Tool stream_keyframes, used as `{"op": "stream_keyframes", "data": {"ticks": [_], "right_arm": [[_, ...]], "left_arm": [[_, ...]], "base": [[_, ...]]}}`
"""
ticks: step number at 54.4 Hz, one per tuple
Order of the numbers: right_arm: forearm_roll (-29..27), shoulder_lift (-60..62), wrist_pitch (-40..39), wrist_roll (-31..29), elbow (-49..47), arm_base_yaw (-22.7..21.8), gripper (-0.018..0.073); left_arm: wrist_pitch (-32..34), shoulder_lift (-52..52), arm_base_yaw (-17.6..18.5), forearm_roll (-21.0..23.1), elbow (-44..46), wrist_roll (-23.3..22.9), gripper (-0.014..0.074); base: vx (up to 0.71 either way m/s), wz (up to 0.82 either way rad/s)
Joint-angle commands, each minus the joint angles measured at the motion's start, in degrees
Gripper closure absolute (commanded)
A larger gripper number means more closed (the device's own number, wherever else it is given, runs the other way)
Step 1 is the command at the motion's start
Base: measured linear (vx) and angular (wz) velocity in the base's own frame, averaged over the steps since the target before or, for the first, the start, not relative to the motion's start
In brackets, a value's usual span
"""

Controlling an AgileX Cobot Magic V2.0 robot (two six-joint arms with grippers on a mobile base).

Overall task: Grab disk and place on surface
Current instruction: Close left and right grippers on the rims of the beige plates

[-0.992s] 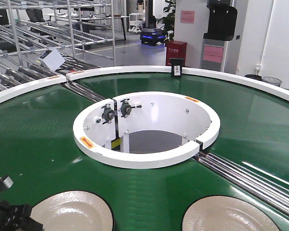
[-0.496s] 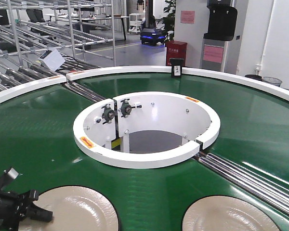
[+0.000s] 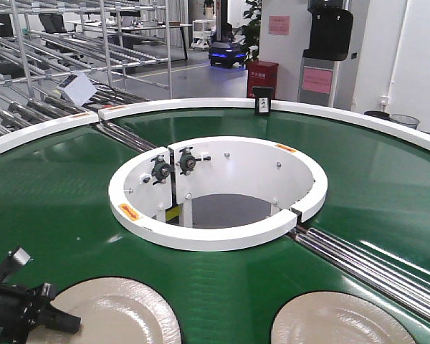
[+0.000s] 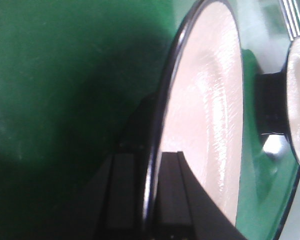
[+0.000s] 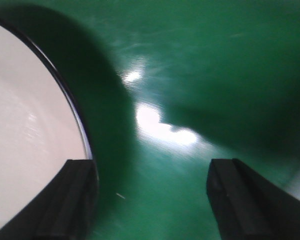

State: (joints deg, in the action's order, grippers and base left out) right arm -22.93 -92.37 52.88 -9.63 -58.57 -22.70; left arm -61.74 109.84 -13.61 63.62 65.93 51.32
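The front view takes in part of the green ring-shaped conveyor belt (image 3: 57,193) around its raised white inner ring (image 3: 215,240). On the near side of that ring, down to the left, lies a cream round disk with a thin black rim (image 3: 111,315). A second disk (image 3: 337,319) of the same kind lies down to the right of the ring, well apart from the first. Both are cut off by the bottom edge. Only the left wrist view shows the grip. There the black left gripper (image 4: 150,155) has its two fingers drawn close together on the cream disk's rim, one on the cream face and one on the shaded far side, pinching the edge. The second disk shows as a sliver at the right border. From the front this gripper is a dark shape at the cream disk's left edge, away from the ring, and its fingertips are hard to make out. The right gripper (image 5: 152,200) appears only in its own blurred view. Its fingers are spread wide over the green belt, the left one just beside a black-rimmed disk (image 5: 30,150); which of the two disks this is cannot be told.
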Motion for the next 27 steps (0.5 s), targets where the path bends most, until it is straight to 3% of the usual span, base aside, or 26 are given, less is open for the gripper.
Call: {"op": "stream_keyframes", "data": {"ticks": [1,7,12,27], "right_arm": [[-15.6,-1.7,-2.4,-12.3,-1.8,-2.1,0.0067],[-24.7,-5.0,-3.2,-23.7,-1.8,-1.8,0.0085],[-28.2,-8.2,-2.4,-28.6,-1.8,-0.5,0.0089],[-28.4,-15.1,-2.0,-29.6,-1.9,4.6,0.0092]], "left_arm": [[-4.6,-3.6,0.3,5.6,1.3,-0.2,0.0601],[-5.3,-3.6,0.3,5.5,1.3,-0.2,0.0601],[-5.6,-3.6,0.3,5.5,1.3,-0.2,0.0601],[-6.0,-3.6,0.3,5.4,1.3,-0.2,0.0601]], "base": [[0.00,0.00],[0.00,0.00],[0.00,0.00],[0.00,0.00]]}}
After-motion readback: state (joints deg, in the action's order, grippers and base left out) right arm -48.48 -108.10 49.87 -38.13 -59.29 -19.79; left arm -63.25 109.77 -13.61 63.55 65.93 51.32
